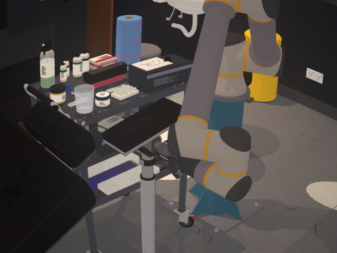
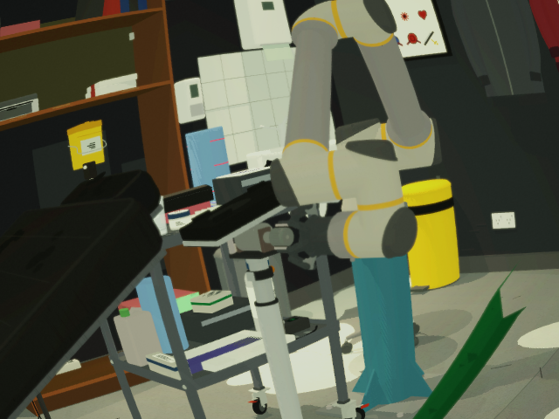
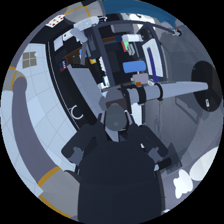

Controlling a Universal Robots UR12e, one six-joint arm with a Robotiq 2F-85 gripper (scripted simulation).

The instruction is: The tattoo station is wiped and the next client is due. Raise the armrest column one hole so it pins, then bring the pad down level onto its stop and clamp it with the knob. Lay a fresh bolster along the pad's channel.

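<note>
The clamp knob (image 2: 279, 235) (image 3: 115, 119) under the armrest pad is partly hidden by my gripper (image 2: 289, 237) (image 3: 116, 127), which is closed around it from the side. In the side camera the knob (image 1: 162, 148) shows to the left of my wrist. The black armrest pad (image 1: 143, 124) (image 2: 230, 214) rests on top of the grey column (image 1: 147, 190) (image 2: 271, 324) (image 3: 167, 90), its far end slightly higher than its near end. A dark collar rings the column just below the pad. A black bolster (image 1: 104, 73) (image 2: 187, 197) lies on the cart top.
Behind the armrest stands a cart (image 1: 109, 90) crowded with bottles, jars, a cup, a blue paper roll (image 1: 128, 36) and a dark box. The black client chair (image 1: 40, 163) fills the left. My teal pedestal (image 1: 217, 201) and a yellow bin (image 1: 262, 81) stand on the right.
</note>
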